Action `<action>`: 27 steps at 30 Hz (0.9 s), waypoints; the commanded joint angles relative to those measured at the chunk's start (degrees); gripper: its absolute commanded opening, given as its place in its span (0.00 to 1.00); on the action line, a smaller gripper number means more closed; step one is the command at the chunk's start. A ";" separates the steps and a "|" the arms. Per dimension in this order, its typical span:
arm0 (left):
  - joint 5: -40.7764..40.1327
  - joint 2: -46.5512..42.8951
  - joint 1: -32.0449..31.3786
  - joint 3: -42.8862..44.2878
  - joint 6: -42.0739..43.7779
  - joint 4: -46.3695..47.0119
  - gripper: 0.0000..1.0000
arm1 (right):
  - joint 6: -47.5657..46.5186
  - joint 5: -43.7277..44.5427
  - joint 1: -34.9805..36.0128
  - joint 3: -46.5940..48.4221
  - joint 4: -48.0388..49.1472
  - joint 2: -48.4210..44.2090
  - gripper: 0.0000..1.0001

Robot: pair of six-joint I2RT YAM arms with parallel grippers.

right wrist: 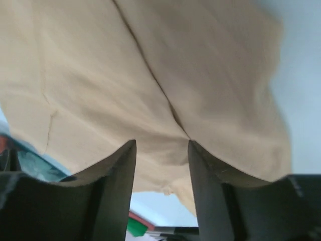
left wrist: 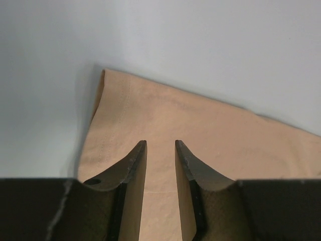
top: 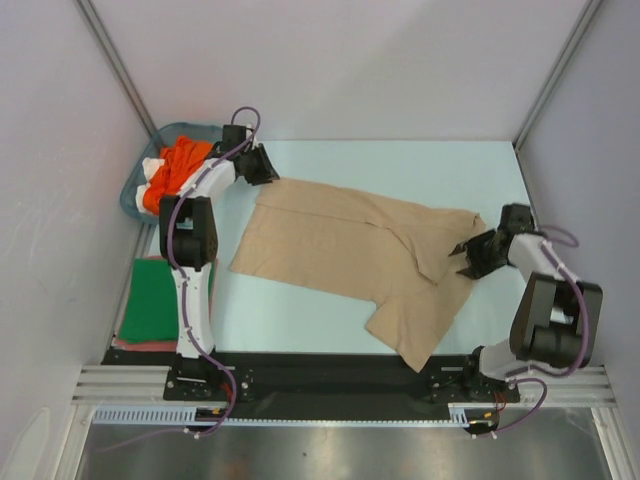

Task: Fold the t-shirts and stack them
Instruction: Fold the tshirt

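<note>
**Container.** One teal plastic basket sits at the far-left corner of the surface, against the left wall. It holds an orange t-shirt, bunched and heaped above the rim, and a white t-shirt spilling over the nearer left edge. The left arm crosses over the basket's right side.

**Surface, near to far.**
- Near edge: an aluminium rail and a black base plate carry both arm bases.
- Near left: a dark green t-shirt lies folded flat beside the left arm. A reddish t-shirt shows only as a thin edge under it.
- Centre: a tan-beige t-shirt lies spread across the pale surface, and its near-right corner reaches the base plate. A fold line runs through its right half, where a flap is turned over.
- Right gripper: at the right edge of the tan-beige t-shirt. In the right wrist view the gripper has its fingers parted and released, with the cloth rumpled just ahead of the tips and none clamped between them.
- Left gripper: at the shirt's far-left corner. In the left wrist view the gripper has a narrow gap between its fingers. The cloth lies flat beneath, not pinched.

**Room.** Plain pale walls close off the far, left and right sides, with metal struts in the far corners.
</note>
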 commanded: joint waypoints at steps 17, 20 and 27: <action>1.99 4.73 -0.11 4.99 -1.68 2.01 0.32 | -34.55 4.45 -2.98 35.84 6.01 29.63 0.55; 1.73 5.35 -0.02 5.34 -2.12 1.40 0.32 | -34.55 4.36 -2.98 37.42 6.37 32.27 0.53; -0.38 7.19 0.16 7.01 -2.64 0.17 0.32 | -36.13 4.45 -4.47 40.76 7.16 39.12 0.28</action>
